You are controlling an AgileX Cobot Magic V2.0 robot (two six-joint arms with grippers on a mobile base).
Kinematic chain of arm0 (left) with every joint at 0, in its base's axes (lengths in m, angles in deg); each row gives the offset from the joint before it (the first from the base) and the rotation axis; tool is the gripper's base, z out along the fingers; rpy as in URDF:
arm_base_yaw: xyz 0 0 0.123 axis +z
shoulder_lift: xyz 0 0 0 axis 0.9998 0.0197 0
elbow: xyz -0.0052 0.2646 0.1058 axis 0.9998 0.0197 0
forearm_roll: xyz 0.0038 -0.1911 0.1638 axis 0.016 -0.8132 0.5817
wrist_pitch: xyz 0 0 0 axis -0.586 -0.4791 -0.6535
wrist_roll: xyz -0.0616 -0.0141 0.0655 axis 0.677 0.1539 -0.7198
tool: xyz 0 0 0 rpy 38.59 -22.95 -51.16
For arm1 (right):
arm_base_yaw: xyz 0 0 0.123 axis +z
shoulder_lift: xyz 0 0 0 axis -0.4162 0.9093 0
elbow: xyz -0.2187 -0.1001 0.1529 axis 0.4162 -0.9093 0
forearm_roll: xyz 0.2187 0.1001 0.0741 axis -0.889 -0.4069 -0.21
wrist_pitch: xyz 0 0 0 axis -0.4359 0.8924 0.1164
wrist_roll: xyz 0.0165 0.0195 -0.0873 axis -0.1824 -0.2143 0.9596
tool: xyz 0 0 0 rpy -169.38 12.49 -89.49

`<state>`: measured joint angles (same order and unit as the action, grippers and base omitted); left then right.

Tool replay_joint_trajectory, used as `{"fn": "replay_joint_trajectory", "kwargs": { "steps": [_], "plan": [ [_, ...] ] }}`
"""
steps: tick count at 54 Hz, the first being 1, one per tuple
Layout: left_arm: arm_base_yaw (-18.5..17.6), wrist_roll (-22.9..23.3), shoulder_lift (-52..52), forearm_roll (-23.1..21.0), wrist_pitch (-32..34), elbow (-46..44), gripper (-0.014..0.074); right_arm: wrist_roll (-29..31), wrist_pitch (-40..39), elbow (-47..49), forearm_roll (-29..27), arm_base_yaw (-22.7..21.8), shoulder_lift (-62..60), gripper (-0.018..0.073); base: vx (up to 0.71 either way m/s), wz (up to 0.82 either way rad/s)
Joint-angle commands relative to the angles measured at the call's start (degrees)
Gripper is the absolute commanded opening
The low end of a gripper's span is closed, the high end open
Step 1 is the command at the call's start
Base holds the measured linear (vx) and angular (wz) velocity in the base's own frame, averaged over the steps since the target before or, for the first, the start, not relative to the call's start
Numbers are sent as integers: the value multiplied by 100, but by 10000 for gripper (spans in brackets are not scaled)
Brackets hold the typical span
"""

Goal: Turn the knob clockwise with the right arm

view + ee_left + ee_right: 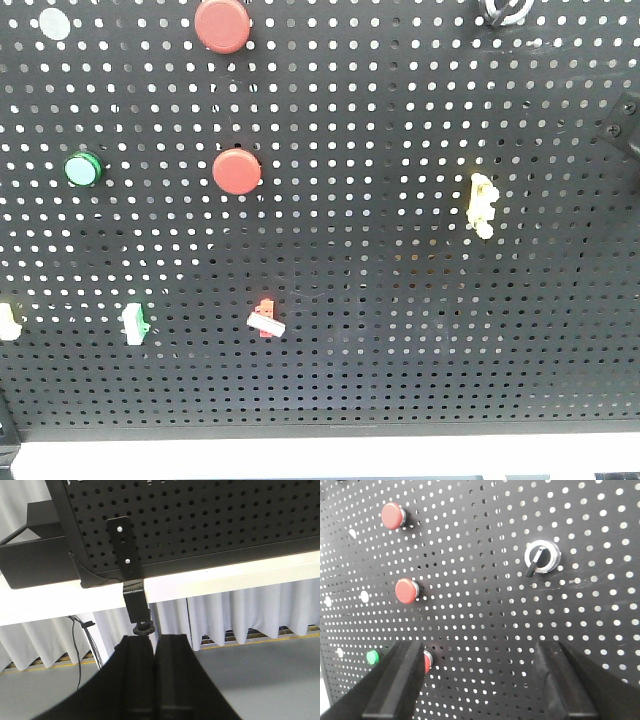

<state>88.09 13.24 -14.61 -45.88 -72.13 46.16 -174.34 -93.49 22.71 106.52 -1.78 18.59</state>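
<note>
The knob (542, 557) is small, round and black with a shiny silver ring, mounted on the black pegboard (485, 605). Its black pointer points down and slightly left. In the front view only its lower edge (505, 10) shows at the top. My right gripper (480, 700) is open and empty, below the knob and apart from the board. Its fingers (395, 685) stand wide apart. My left gripper (155, 645) is shut and empty, low beneath the white table edge (225, 575).
Red round buttons (391, 516) (406, 591) sit left of the knob, with a third (426, 661) partly hidden behind my left finger. A green button (371, 657) is nearby. Small toggle switches (483, 203) (266, 320) (135, 322) stick out of the board. A clamp bracket (137, 607) hangs below the table.
</note>
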Motion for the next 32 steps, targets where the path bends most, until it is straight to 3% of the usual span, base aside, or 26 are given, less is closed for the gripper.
{"fn": "replay_joint_trajectory", "kwargs": {
  "steps": [1,14,24,28,32],
  "plan": [
    [-17,8,-93,-47,438,154,-6,1,192,161,263,-12,-23,472,0,0],
    [-17,8,-93,-47,438,154,-6,1,116,161,263,-12,-23,303,0,0],
    [-17,8,-93,-47,438,154,-6,21,121,161,125,-12,-23,90,0,0],
    [-17,8,-93,-47,438,154,-6,360,155,161,-128,-12,-23,-8,0,0],
    [-17,8,-93,-47,438,154,-6,1162,233,161,-892,-12,-81,-14,0,0]
  ]
}}
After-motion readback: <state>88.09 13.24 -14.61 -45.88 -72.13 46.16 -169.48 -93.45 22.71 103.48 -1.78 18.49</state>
